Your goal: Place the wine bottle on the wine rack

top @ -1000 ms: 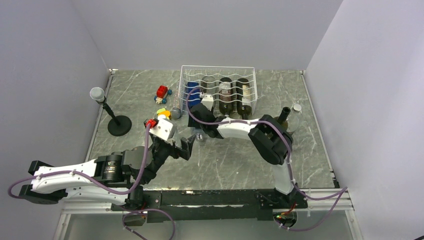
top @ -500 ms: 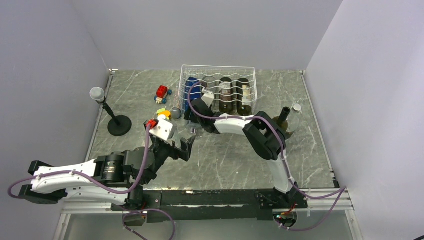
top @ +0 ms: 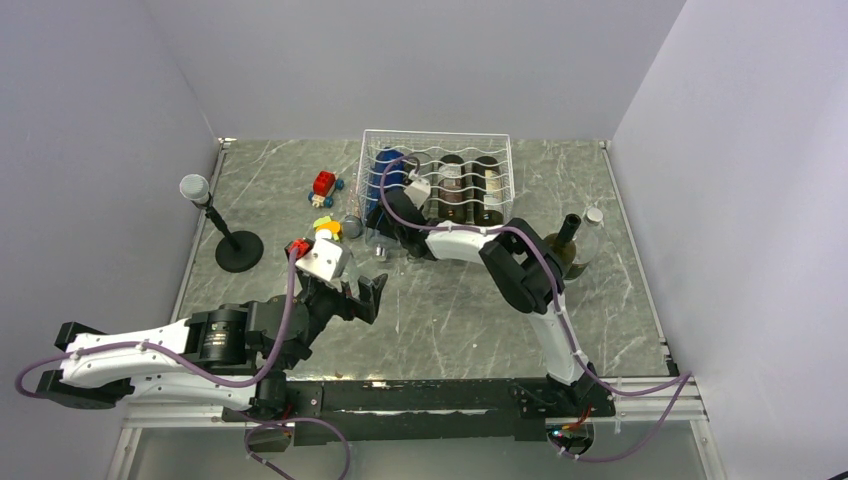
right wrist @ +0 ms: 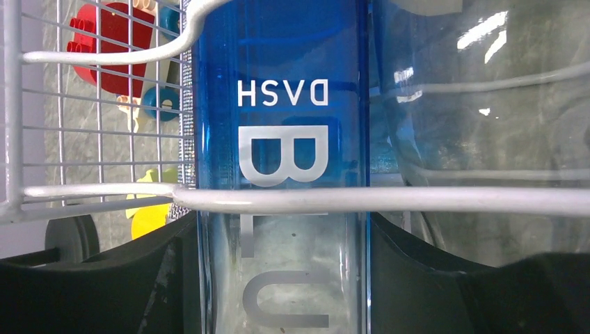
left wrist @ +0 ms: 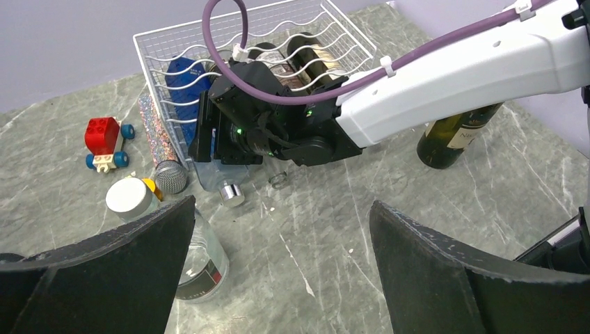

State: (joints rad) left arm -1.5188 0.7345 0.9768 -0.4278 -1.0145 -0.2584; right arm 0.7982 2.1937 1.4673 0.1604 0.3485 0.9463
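Grey marble tabletop: right gripper clamps blue glass wine bottle, lying in leftmost groove of white wire rack; placement seemingly ending, release next. Left gripper spread.

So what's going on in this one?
The right tool is closed on a blue bottle, which lies at the left end of the wine rack. Two dark bottles already lie in grooves further right. The left tool hangs open above the table, holding nothing. A dark wine bottle stands upright on the table to the right of the rack, untouched.
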